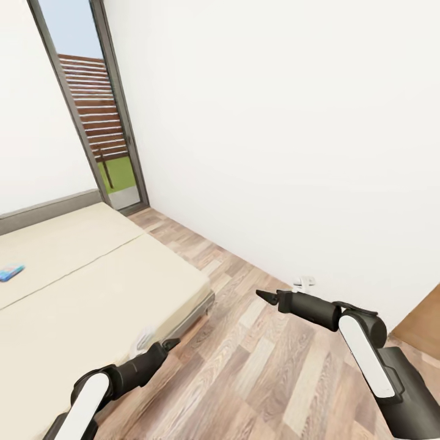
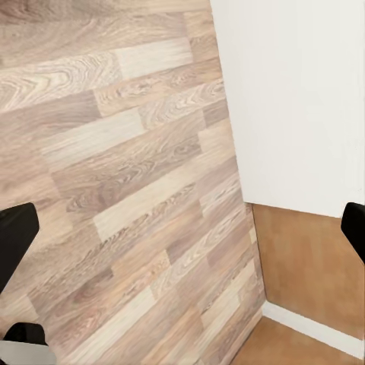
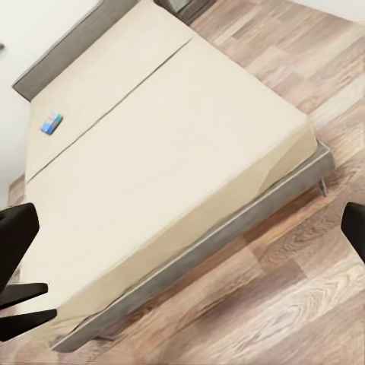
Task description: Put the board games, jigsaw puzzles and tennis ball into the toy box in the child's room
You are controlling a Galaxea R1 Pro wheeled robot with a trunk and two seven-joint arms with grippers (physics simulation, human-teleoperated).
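In the head view, a blue board game (image 1: 11, 272) lies flat on the cream bed (image 1: 98, 269) near its far left side. Both arms reach over the plank floor (image 1: 256, 366); the left tool (image 1: 166, 345) and right tool (image 1: 264, 296) look narrow here.

In the left wrist view, the left tool's fingers (image 2: 15, 232) stand wide apart over the floor, empty.

In the right wrist view, the right tool's fingers (image 3: 17, 228) stand wide, empty, with the board game (image 3: 51, 122) well away on the bed.

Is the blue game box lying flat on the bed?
Yes, flat. The blue game box lies with its printed face up on the bed, near the headboard end, nothing on top of it.
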